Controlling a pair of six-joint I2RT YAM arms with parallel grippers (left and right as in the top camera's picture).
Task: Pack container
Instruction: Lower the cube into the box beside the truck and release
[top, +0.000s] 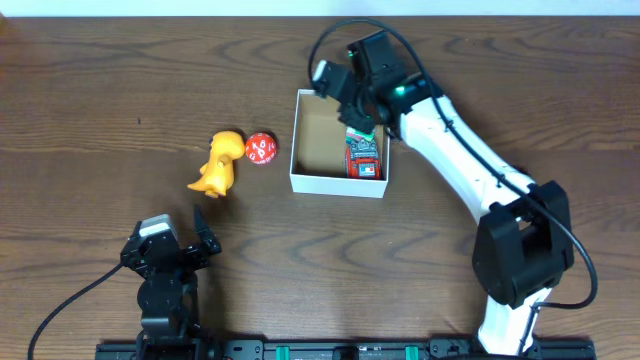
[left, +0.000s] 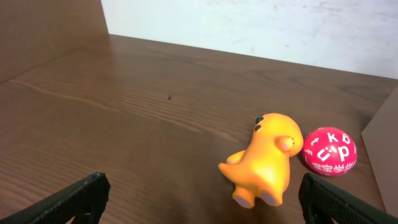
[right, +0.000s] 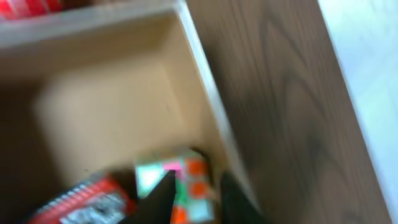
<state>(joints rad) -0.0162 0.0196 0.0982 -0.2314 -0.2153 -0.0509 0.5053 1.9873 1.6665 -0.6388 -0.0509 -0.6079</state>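
- Overhead, the container (top: 335, 185) sits at worktop centre; our right hand (top: 358, 126) hovers over its 12 o'clock edge, grip too blurred to tell.
- Our left hand (top: 178, 236) rests wide at 7 o'clock.
- We should release low, inside the walls.

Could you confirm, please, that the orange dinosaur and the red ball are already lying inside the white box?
Not quite. The overhead view shows the orange dinosaur and the red ball lying on the table, outside the white box.
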